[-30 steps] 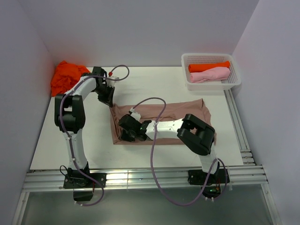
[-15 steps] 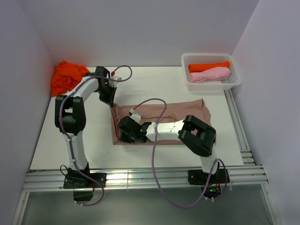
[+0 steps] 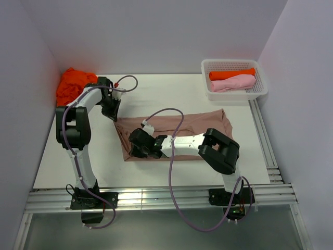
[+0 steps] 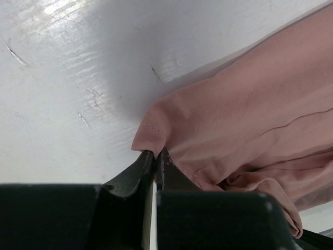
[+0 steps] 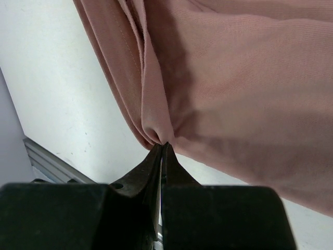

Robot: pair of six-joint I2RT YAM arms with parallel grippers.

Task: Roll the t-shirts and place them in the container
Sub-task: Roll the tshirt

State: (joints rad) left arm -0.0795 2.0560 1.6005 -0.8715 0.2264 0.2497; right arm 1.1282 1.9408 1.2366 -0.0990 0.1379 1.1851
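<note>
No legible text here. No labels, brands, numbers or signs can be read in any of the three views.
</note>
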